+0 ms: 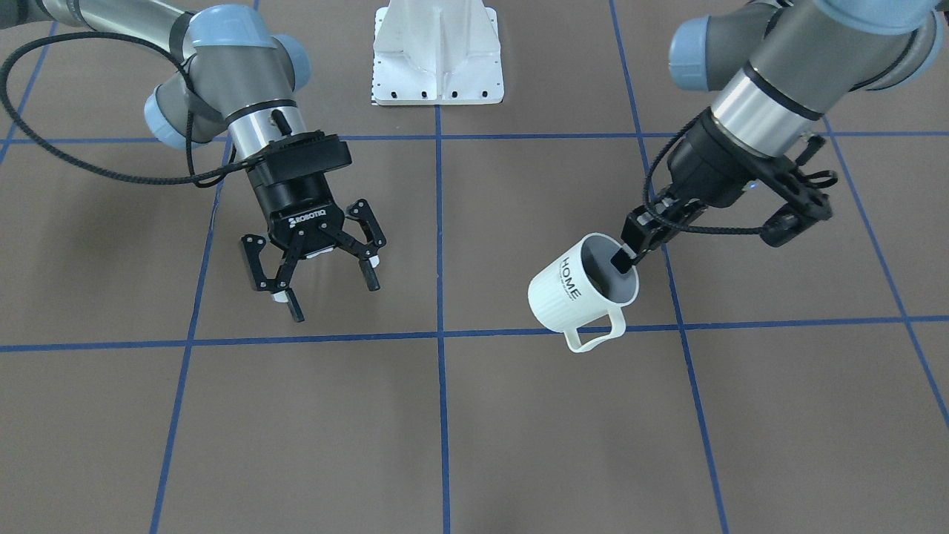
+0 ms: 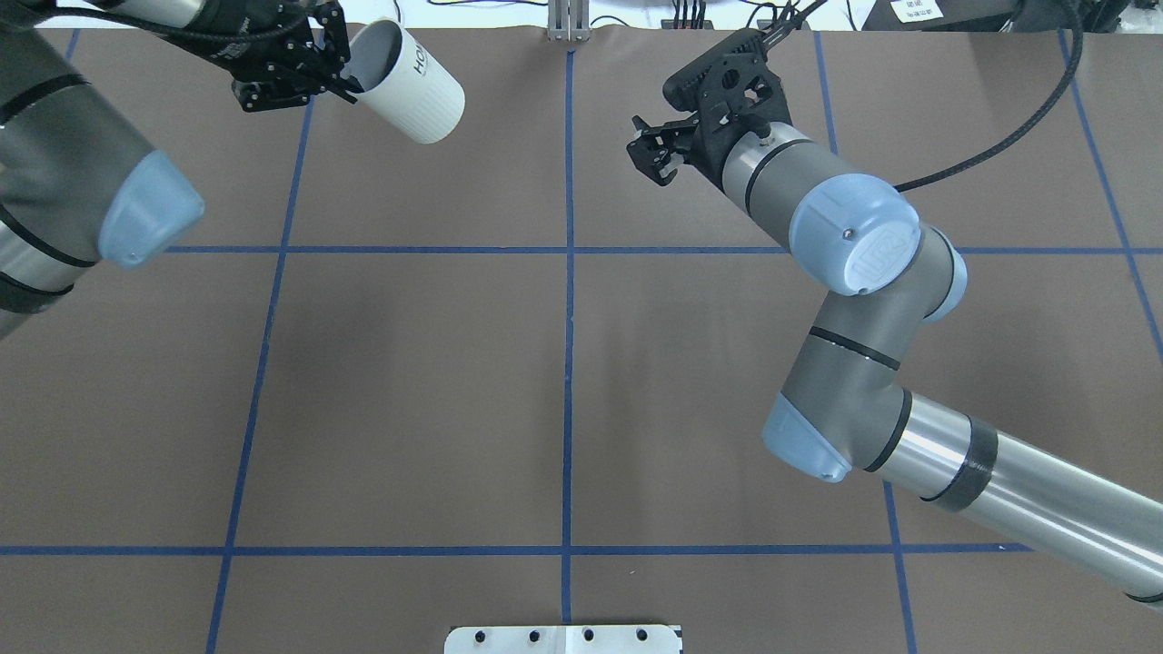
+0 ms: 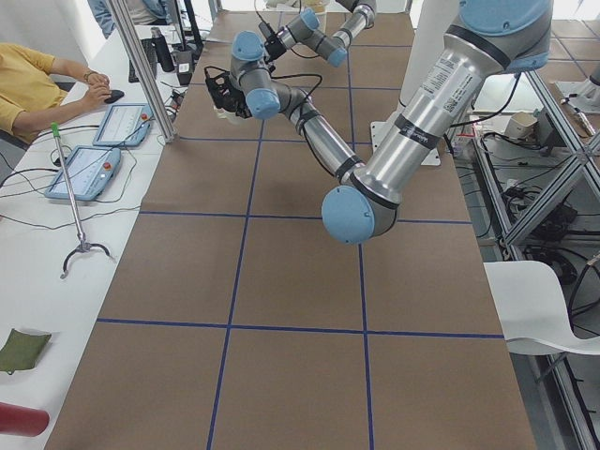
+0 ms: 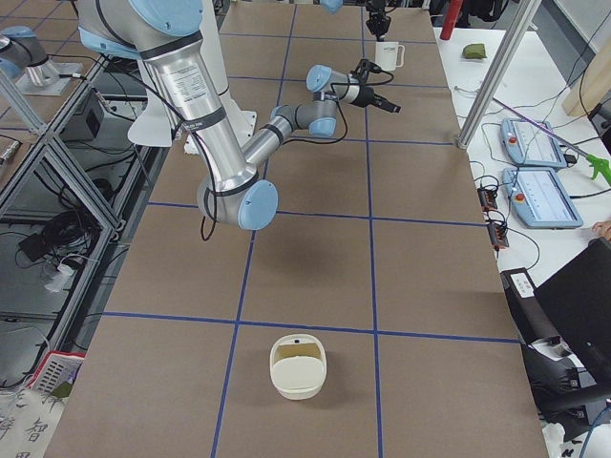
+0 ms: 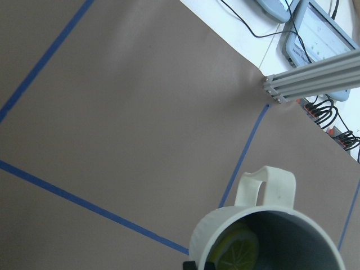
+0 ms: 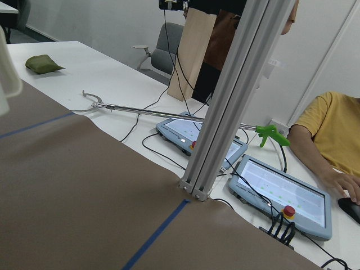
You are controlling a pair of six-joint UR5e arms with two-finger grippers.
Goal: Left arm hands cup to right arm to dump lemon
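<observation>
My left gripper is shut on the rim of the white "HOME" cup, with one finger inside it. The cup hangs tilted above the table, its handle toward the operators' side. In the overhead view the left gripper and the cup are at the far left. The left wrist view shows the cup with the yellow lemon inside against its wall. My right gripper, lettered ROBOTIQ, is open and empty, well apart from the cup across the centre line. It also shows in the overhead view.
A white base plate sits at the robot's side of the table. A cream bowl-like container stands on the table toward the right end. An aluminium post, tablets and a seated person lie beyond the far edge.
</observation>
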